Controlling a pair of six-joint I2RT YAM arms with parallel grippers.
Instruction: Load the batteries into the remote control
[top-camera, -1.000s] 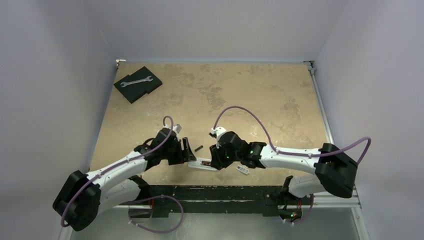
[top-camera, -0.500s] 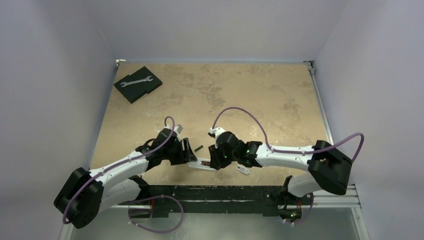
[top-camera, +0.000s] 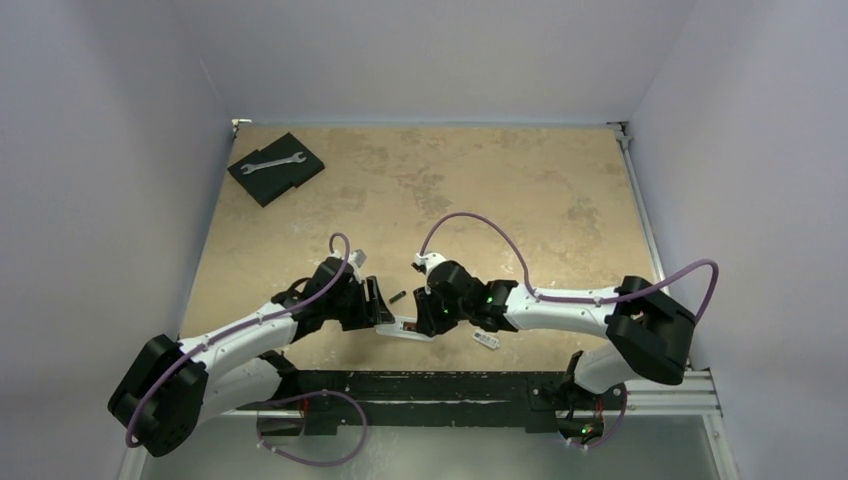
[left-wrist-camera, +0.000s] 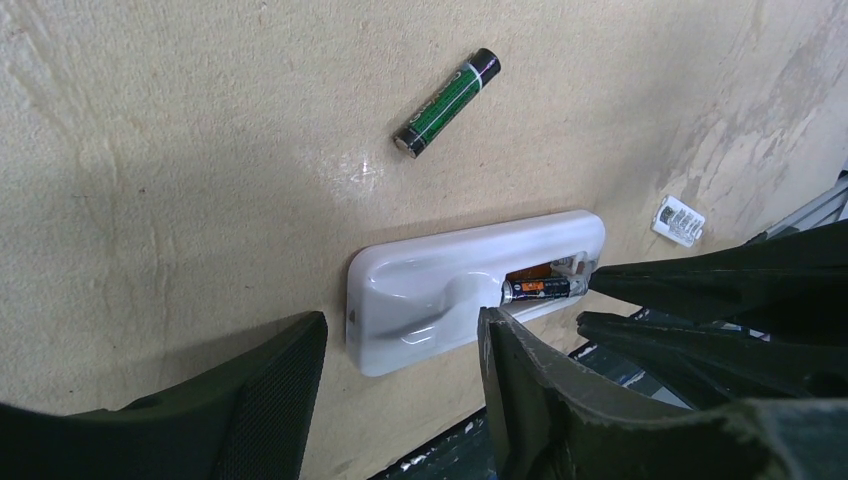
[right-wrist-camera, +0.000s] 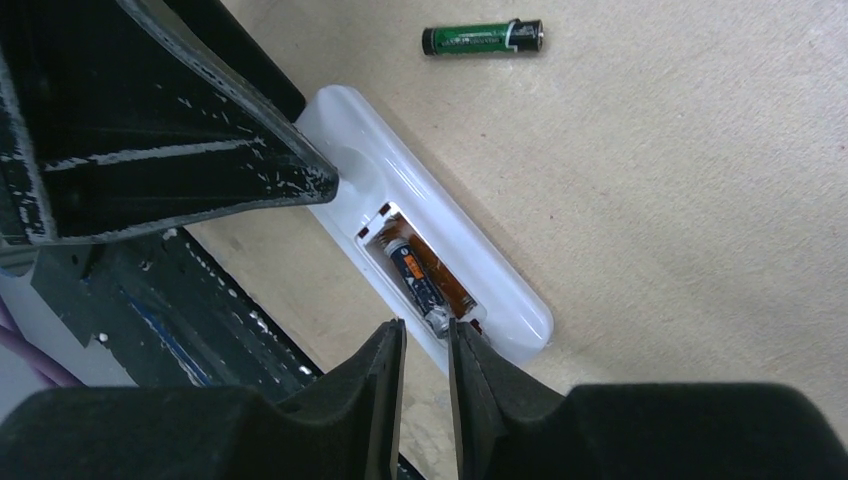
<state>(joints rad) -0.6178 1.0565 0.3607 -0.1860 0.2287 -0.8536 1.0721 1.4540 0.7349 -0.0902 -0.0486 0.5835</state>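
Progress halfway: seated battery (right-wrist-camera: 420, 285) lies in the remote control (left-wrist-camera: 450, 290), loose battery (right-wrist-camera: 482, 38) waits at its twelve o'clock; left gripper (left-wrist-camera: 400, 325) straddles wide, right gripper (right-wrist-camera: 425, 335) narrow, empty.

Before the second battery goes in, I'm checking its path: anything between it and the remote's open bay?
Nothing lies between the loose battery and the remote. But the right gripper, jaws narrow, sits at the end of the bay by the seated battery.
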